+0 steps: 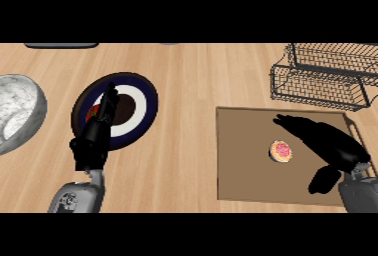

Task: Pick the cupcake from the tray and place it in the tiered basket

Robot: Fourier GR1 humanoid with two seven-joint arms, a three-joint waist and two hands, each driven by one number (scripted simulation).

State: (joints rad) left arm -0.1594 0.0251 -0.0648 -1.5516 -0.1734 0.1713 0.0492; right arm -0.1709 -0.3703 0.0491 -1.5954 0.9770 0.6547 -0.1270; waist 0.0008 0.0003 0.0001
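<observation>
Lay on tray [244, 185]: cupcake [281, 151]. Hovered at its three o'clock, fingers spread, untouching: right hand [325, 142]. Rested straight-fingered over plate [140, 107]: left hand [96, 135].

Bright, even light (hardly any shadows), no glare or blur.

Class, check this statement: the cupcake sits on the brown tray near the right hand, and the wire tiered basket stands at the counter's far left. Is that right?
Not quite. The head view shows the cupcake on the brown tray near the right hand, as stated, but the wire tiered basket stands at the counter's far right, not its far left.
</observation>
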